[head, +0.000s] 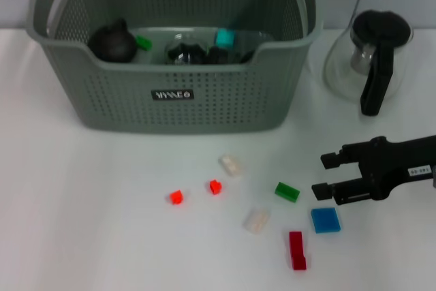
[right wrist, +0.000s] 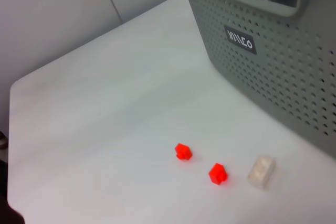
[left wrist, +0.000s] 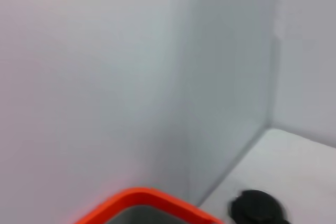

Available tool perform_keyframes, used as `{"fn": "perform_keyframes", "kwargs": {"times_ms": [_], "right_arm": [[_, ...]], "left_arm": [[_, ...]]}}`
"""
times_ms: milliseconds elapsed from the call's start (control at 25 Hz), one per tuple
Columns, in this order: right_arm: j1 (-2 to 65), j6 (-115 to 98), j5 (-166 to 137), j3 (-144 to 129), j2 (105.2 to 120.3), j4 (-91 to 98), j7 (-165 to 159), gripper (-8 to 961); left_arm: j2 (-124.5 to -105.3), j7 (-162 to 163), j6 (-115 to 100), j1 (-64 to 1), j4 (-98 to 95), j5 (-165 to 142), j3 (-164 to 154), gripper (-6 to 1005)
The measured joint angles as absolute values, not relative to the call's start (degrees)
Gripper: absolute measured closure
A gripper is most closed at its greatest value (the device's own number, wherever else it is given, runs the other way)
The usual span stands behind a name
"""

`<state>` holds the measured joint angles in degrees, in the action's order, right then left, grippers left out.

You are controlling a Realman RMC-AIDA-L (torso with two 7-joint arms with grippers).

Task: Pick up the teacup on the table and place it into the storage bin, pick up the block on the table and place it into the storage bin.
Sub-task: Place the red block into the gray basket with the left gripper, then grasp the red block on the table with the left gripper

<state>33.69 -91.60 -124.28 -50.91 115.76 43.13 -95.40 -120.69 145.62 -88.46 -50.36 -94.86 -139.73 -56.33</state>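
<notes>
The right gripper [head: 325,175] hovers with its jaws parted and empty, the green block [head: 287,191] just beside it, the storage bin [head: 204,100] well apart.

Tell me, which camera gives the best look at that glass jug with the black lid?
The head view: the glass carafe stands whole on the table, right of the storage bin. The left wrist view catches only what may be its black lid; the right wrist view misses it.

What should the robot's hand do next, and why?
Probably the right gripper should ease toward the green block and lower over it. Its fingers are open and empty, that block lies closest in front of them, and several blocks are still on the table outside the storage bin.
</notes>
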Motion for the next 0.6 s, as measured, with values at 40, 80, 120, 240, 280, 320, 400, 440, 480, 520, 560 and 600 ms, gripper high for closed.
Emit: {"fn": "perform_keyframes", "kwargs": {"times_ms": [40, 80, 120, 240, 280, 320, 400, 440, 480, 520, 560, 600], "right_arm": [[33.7, -91.6, -124.3, -50.9, 115.82, 43.1, -95.4, 158], [33.7, -91.6, -124.3, -50.9, 115.88, 43.1, -95.4, 158], [33.7, -91.7, -124.3, -50.9, 115.89, 43.1, -95.4, 158], [33.7, -91.9, -124.3, -51.0, 115.94, 43.1, -95.4, 159], [33.6, -91.9, -124.3, -51.0, 115.94, 43.1, -95.4, 159], [33.6, -92.0, -124.3, -51.0, 115.94, 43.1, -95.4, 159], [33.5, -92.0, -124.4, -51.0, 115.89, 43.1, -95.3, 158], [33.5, -92.0, -124.4, -51.0, 115.88, 43.2, -95.3, 158], [33.5, -92.0, -124.4, -51.0, 115.83, 43.2, -95.3, 158], [33.5, -92.0, -124.4, -51.0, 115.8, 43.2, -95.3, 158], [33.5, -92.0, -124.4, -51.0, 115.73, 43.2, -95.3, 158], [33.5, -92.0, -124.4, -51.0, 115.71, 43.2, -95.3, 158]], "left_arm": [[-119.84, 145.8, -84.7, -51.9, -89.8, -140.7, -56.6, 572], [-119.61, 145.8, -83.2, -52.5, -87.7, -141.3, -56.6, 569], [-119.31, 145.8, -81.1, -53.2, -85.0, -142.0, -56.6, 567], [-118.85, 145.8, -77.1, -54.5, -79.4, -143.3, -56.3, 490], [-118.82, 145.7, -76.7, -54.5, -79.1, -143.4, -56.3, 419], [-118.79, 145.8, -76.6, -54.3, -79.1, -143.2, -56.2, 347], [-118.89, 145.4, -79.1, -53.4, -81.2, -141.3, -56.2, 268], [-119.08, 144.6, -81.4, -52.7, -82.9, -139.4, -56.2, 228], [-119.39, 142.7, -85.1, -51.7, -85.1, -136.7, -56.5, 189], [-119.87, 139.8, -90.1, -50.4, -87.8, -133.0, -57.1, 149], [-120.39, 137.2, -94.5, -49.4, -89.7, -130.7, -57.8, 140], [-121.34, 134.5, -99.1, -47.9, -92.2, -128.5, -59.1, 131]]}}
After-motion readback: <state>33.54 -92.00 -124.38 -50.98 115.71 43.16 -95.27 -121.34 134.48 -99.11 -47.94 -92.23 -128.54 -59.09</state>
